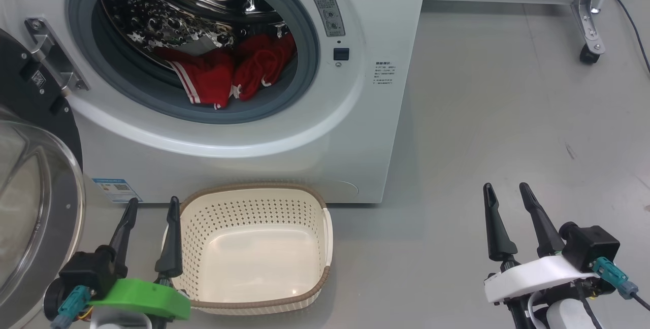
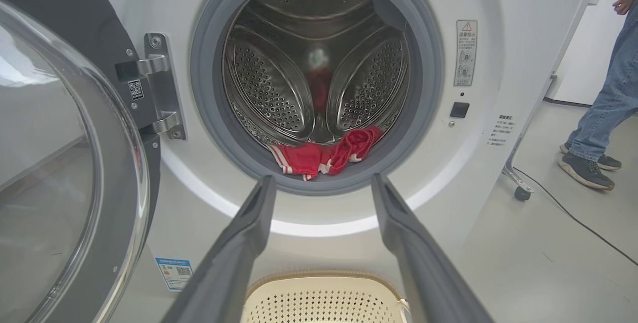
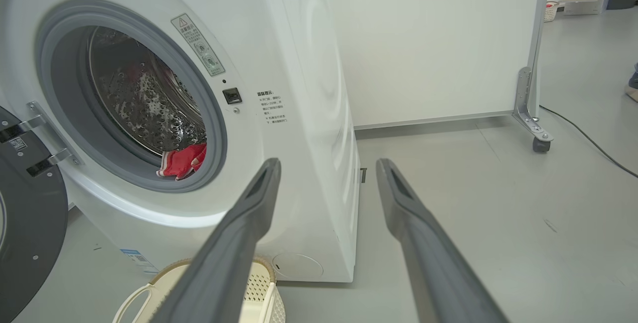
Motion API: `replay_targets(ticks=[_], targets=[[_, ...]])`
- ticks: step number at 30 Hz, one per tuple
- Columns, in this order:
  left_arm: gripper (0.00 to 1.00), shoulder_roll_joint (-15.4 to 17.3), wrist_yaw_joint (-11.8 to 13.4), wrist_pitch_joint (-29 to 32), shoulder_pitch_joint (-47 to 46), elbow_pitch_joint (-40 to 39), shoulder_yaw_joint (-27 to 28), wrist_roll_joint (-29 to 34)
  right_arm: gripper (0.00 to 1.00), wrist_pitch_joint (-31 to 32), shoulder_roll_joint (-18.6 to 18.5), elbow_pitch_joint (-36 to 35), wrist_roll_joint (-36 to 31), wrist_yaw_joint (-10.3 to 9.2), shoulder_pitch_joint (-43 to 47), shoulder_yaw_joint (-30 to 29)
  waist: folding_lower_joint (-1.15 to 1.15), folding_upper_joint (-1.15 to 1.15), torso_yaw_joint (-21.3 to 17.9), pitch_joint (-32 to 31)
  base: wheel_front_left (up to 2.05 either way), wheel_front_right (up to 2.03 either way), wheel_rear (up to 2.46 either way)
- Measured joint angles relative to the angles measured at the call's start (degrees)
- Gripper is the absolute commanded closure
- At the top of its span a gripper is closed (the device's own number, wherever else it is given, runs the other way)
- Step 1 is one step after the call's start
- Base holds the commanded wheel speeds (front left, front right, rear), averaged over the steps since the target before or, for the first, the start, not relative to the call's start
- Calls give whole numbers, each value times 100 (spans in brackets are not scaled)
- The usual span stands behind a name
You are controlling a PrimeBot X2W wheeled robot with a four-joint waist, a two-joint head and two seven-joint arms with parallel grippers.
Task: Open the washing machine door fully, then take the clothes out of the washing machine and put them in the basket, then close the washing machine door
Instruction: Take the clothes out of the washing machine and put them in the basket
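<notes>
The white washing machine (image 1: 284, 131) stands with its door (image 1: 30, 192) swung out to the left, glass bowl facing me. Red clothes (image 1: 228, 72) with white stripes lie at the drum's front lip, also seen as clothes (image 2: 324, 156) and clothes (image 3: 182, 161). The cream basket (image 1: 254, 248) sits empty on the floor in front of the machine. My left gripper (image 1: 152, 206) is open, low beside the basket's left rim, fingers pointing at the machine. My right gripper (image 1: 508, 189) is open over bare floor at the lower right, well clear of the machine.
A wheeled metal frame leg (image 1: 589, 34) stands at the back right, with a black cable (image 1: 635, 29) on the floor beside it. A person's legs and shoes (image 2: 593, 158) show to the machine's right. Grey floor (image 1: 482, 116) spreads to the right.
</notes>
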Motion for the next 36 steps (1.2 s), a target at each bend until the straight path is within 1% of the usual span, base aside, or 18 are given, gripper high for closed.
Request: replay_targets(ticks=[28,36], targets=[[0,-9,0,0,0,2,-54,0,0,0,10,1,-3,44,-1,-22,0,0,-17,33,0,0,0],[0,-8,0,0,1,-34,-25,-1,0,0,18,-15,-38,44,-2,25,0,0,-67,128,0,0,0]])
